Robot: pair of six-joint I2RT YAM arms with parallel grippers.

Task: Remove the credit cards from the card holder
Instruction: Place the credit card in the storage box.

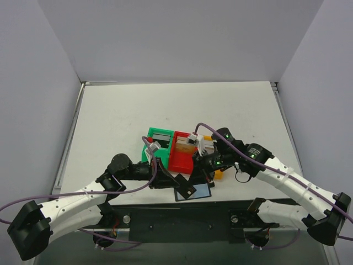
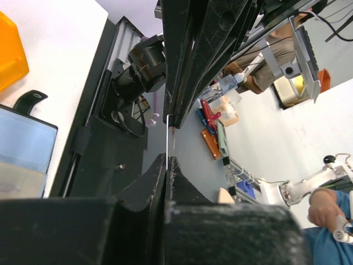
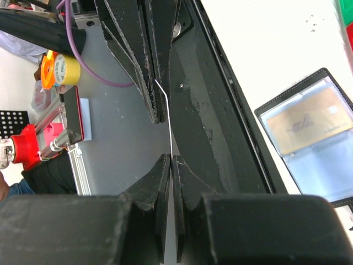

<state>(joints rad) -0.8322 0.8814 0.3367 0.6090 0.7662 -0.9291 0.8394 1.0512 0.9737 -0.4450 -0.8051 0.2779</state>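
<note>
Everything here turns on a single thin card (image 2: 167,135) that both claws grip at once. The left gripper (image 2: 168,160) has its jaws fully closed on one end, and the right gripper (image 3: 170,160) has its jaws fully closed on the other end. Each wrist view shows the card edge-on as a pale line running straight out from that claw's fingertips into the opposing fingers. Its long axis lies slantwise across the line between the two claws, and neither arm is nearer than the other. From above it appears to be the dark card hanging flat between them, clear of the table. My judgement is that one claw must let go before the other can carry the card away, because pulling while both are clamped would bend it. A black-bordered card (image 3: 309,138) with a tan and pale blue face lies flat on the table just beside and beneath the two claws. The card holder (image 1: 179,164) stands just beyond them, on the side away from the arm bases, with what look like cards in its green and red boxes.
</note>
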